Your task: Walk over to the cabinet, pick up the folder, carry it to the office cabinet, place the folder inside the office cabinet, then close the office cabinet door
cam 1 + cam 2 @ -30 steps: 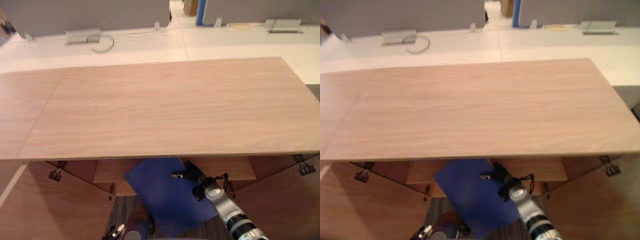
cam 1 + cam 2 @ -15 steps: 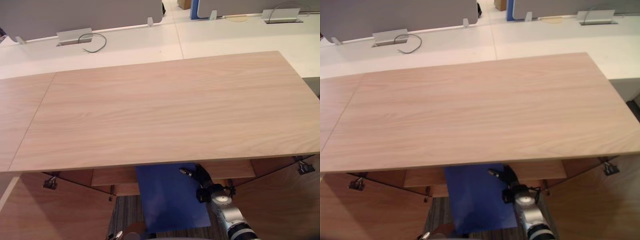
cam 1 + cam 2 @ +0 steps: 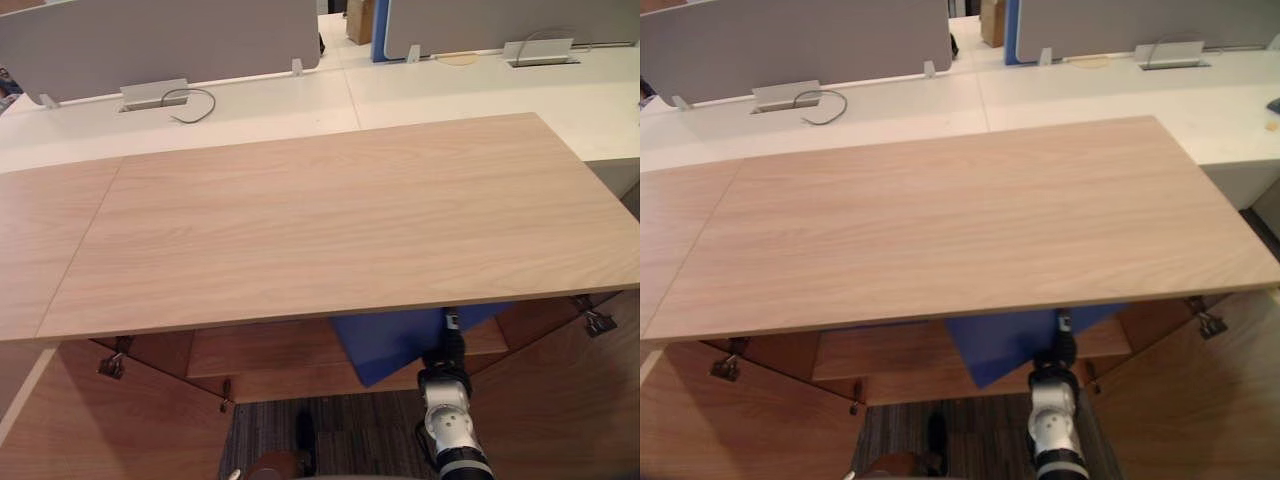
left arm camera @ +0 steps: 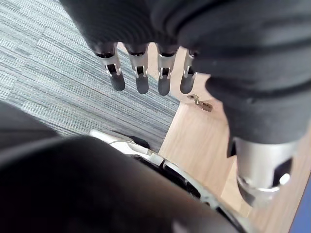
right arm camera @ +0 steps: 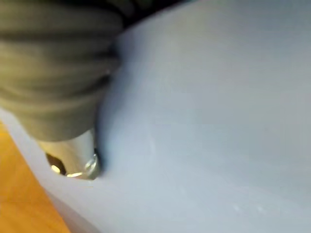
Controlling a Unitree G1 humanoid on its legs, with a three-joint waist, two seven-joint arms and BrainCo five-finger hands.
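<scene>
The blue folder (image 3: pixel 392 338) lies tilted at the mouth of the wooden office cabinet (image 3: pixel 320 220), its far part hidden under the cabinet top, its near corner over the inner shelf (image 3: pixel 265 352). My right hand (image 3: pixel 446 352) comes in from below and holds the folder's right near edge. In the right wrist view the thumb (image 5: pixel 73 156) presses on the folder's blue face (image 5: pixel 218 121); the fingers are hidden beneath it. My left hand (image 4: pixel 141 68) hangs low over grey carpet with its fingers straight and nothing in it.
Both cabinet doors stand open, the left door (image 3: pixel 100 420) and the right door (image 3: pixel 570 400), with hinges showing at the corners. Grey carpet (image 3: pixel 340 430) lies between them. White desks with grey dividers (image 3: pixel 160 40) stand behind the cabinet.
The folder has swung right and gone further in under the cabinet top, carried by my right hand. The camera has also shifted.
</scene>
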